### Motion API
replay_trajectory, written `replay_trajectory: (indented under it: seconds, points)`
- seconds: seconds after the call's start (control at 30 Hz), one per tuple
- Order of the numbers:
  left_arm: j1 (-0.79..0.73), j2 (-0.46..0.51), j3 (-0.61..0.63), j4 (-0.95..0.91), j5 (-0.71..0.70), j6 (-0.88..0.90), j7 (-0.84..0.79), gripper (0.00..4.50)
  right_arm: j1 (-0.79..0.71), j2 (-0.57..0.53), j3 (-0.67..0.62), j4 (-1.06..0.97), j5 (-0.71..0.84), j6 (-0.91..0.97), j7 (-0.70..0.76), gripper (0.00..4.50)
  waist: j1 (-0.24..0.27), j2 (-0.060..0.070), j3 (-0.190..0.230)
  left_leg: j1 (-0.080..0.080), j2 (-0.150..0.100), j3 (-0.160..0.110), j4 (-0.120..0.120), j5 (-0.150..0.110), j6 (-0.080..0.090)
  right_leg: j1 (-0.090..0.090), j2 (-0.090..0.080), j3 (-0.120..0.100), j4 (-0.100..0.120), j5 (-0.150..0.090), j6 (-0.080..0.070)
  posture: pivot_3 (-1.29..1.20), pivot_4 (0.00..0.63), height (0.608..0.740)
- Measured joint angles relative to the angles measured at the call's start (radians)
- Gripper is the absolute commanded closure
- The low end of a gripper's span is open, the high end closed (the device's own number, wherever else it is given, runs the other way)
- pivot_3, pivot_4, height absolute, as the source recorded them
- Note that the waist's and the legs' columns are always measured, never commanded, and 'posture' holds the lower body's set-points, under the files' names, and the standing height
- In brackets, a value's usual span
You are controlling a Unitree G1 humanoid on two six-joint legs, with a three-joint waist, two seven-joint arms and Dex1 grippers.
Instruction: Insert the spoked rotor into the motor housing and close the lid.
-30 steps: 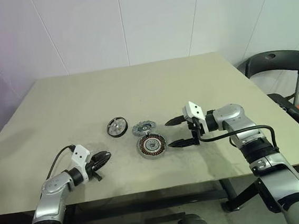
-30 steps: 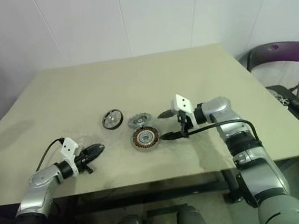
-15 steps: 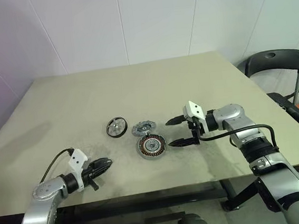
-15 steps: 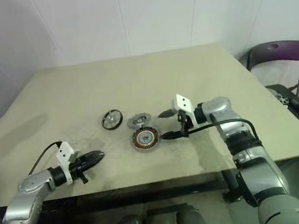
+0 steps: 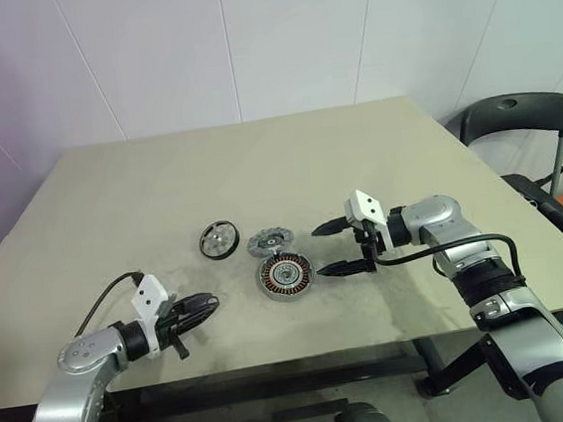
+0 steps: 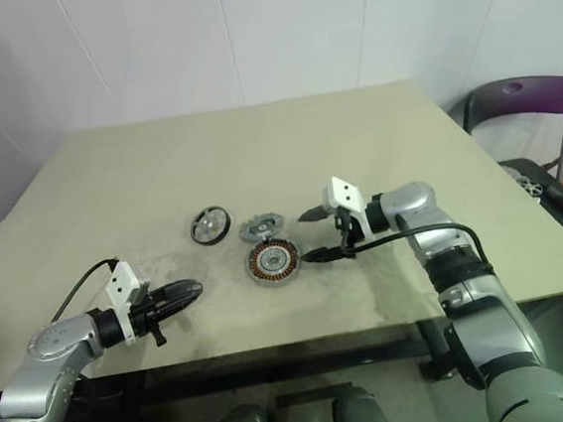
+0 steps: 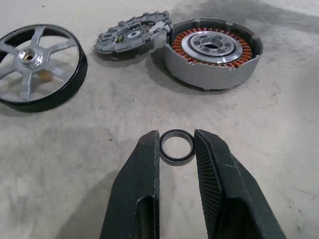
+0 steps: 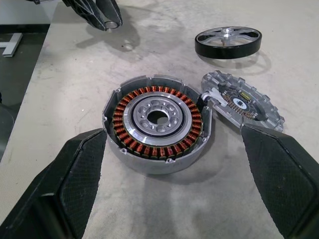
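Near the desk's (image 5: 110,188) front edge, the left hand (image 5: 207,302) has drawn back and toward the middle since a second ago, lifting slightly, and it now points level toward the parts. Its two fingers (image 7: 141,169) pinch a small thin ring (image 7: 177,147) by its edges. The right hand (image 5: 329,249) has not moved: it reaches in from the right, fingers spread wide, just beside the motor housing (image 5: 286,275). That housing lies flat at mid-desk, copper windings up, axis vertical. The lid (image 5: 269,239), a notched grey disc, lies just behind it, nearly touching. The spoked rotor (image 5: 220,241) lies flat to the lid's left, hub up, apart from both. All three have kept their places.
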Motion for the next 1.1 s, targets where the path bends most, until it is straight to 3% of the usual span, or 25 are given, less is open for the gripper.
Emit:
replay_trajectory:
  seconds: [0.47, 0.83, 1.1]
  points:
    - [-0.092, 0.003, -0.033, 0.01, 0.001, 0.026, -0.009, 3.82, 0.0, 0.0, 0.0, -0.001, 0.0, -0.001, 0.001, 0.0, 0.0, 0.0, 0.0, 0.0, 0.0, 0.0, 0.0, 0.0, 0.0, 0.0, 0.0, 0.0, -0.001, 0.0, 0.0, 0.0, 0.0, 0.74]
    - [-0.453, -0.058, -0.217, 0.205, 0.061, 0.037, -0.106, 3.82, 0.018, -0.026, 0.0, -0.014, -0.001, 0.01, -0.001, 0.0, -0.002, -0.001, 0.0, -0.001, -0.001, 0.0, -0.001, 0.0, 0.0, 0.0, 0.0, 0.0, -0.002, 0.003, 0.001, 0.0, 0.0, 0.74]
    - [-0.586, -0.131, -0.294, 0.394, 0.12, -0.019, -0.18, 3.82, 0.055, -0.066, -0.006, -0.063, 0.002, 0.035, -0.027, 0.0, 0.001, -0.001, 0.0, -0.002, -0.001, 0.0, 0.0, 0.0, 0.0, 0.0, 0.0, 0.0, -0.003, 0.003, 0.001, 0.0, 0.0, 0.74]
